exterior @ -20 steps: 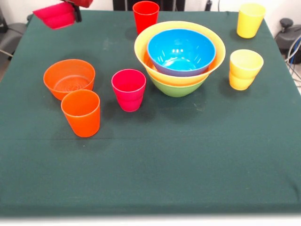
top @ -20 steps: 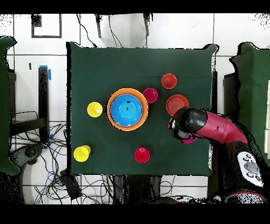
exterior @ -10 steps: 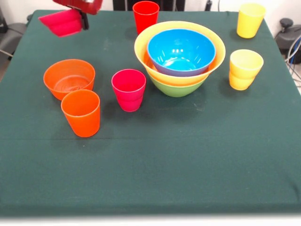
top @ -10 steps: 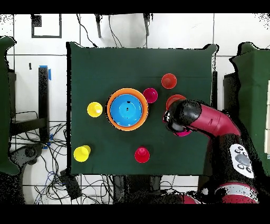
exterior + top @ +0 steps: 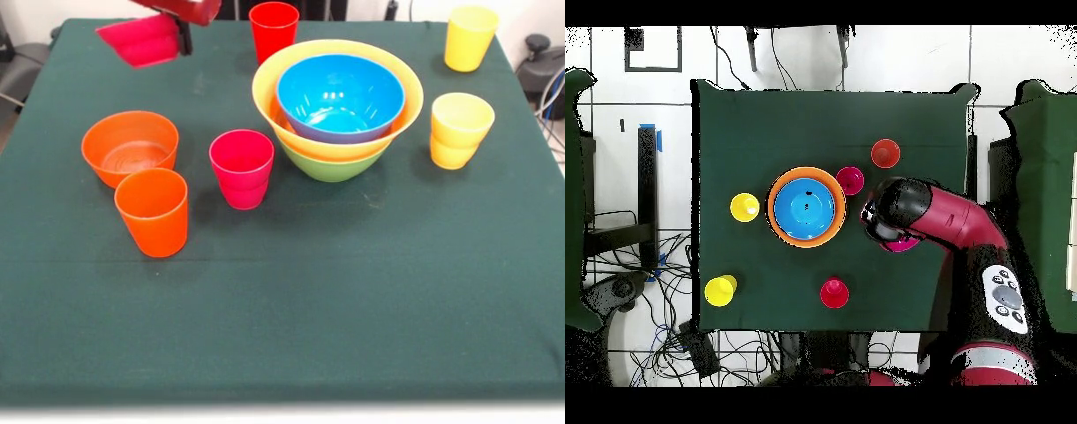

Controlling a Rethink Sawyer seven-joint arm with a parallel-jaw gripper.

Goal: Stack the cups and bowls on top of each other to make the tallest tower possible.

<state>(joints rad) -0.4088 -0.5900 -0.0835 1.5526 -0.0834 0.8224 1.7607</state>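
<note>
Since a second ago, our hand has carried the magenta-pink bowl across from the worktop's corner toward the tower, and it now hangs high in the front view, past the orange bowl and not far from the red cup. We hold the bowl clamped by its rim, tilted, with its mouth turned partly sideways. In the overhead view the arm covers the orange bowl and most of the carried one.

The tower so far is the green bowl at the base, the yellow bowl nested in it, and the blue bowl inside that. Our step, as we judge it, is to bring the magenta-pink bowl over the blue one and set it in. To do this well we should stay high enough to clear the red cup and the wide yellow rim, level the bowl before we descend, and centre it over the blue bowl's mouth. We should lower until it seats, then let go and lift straight up, so the rim does not catch and drag the nested bowls.

The orange cup, the magenta-pink cup and the two yellow cups stand apart on the worktop, waiting.
</note>
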